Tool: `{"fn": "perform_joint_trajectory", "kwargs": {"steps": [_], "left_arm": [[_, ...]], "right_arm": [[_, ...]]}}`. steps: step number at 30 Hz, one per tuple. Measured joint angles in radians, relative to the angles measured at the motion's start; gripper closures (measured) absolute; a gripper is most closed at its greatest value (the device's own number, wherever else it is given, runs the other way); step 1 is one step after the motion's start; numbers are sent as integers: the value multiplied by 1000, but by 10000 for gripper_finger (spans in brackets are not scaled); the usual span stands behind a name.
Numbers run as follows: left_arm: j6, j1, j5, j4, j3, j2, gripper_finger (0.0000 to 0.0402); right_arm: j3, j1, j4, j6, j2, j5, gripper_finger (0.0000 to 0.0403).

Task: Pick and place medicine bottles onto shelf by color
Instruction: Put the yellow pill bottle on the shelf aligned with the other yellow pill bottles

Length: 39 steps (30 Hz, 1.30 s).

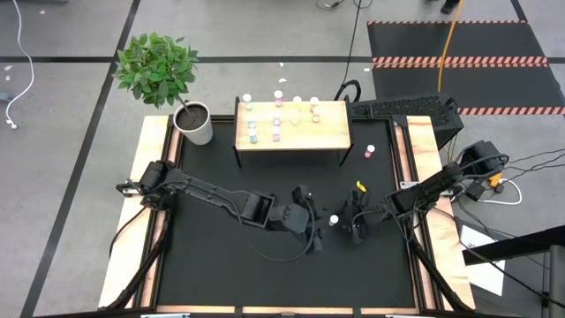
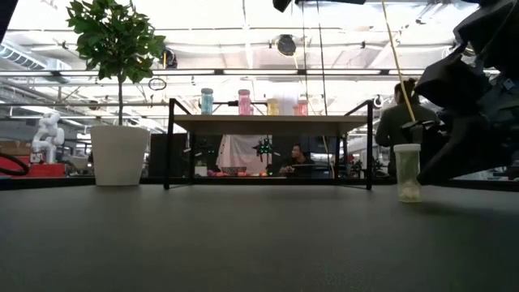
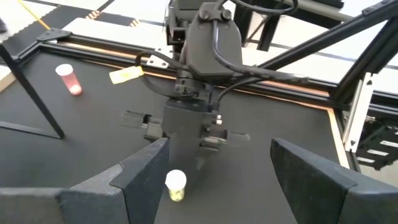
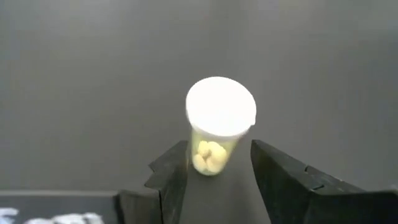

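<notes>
A yellow bottle with a white cap stands upright on the black mat between my two grippers; it also shows in the low view and the left wrist view. My right gripper is open, and its fingers stand on either side of the bottle's lower body without plainly touching it. My left gripper is open wide just left of the bottle. The wooden shelf carries several bottles, among them teal and pink ones. A pink bottle stands alone on the mat.
A white plant pot stands at the mat's far left corner, beside the shelf. A yellow tag hangs from a cable on my right arm. Wooden rails border the mat. Bare mat lies between the shelf's near edge and the grippers.
</notes>
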Motion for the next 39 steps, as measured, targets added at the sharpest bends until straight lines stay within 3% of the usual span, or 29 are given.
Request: {"fn": "perform_joint_trajectory", "kwargs": {"steps": [9,17,24,29,33,39], "left_arm": [[-27,8,-6,3,0,0,124],[-71,-13,-24,1,0,0,124],[-90,-8,-53,0,0,0,124],[-109,-6,-56,0,0,0,124],[-109,-6,-59,0,0,0,124],[-102,-6,-59,0,0,0,124]], "right_arm": [[0,-9,-2,37,0,-4,231],[2,30,-105,271,0,15,170],[2,39,-103,182,11,74,152],[2,80,-130,282,31,80,151],[-15,111,-66,273,58,137,151],[-25,97,67,209,123,125,151]]}}
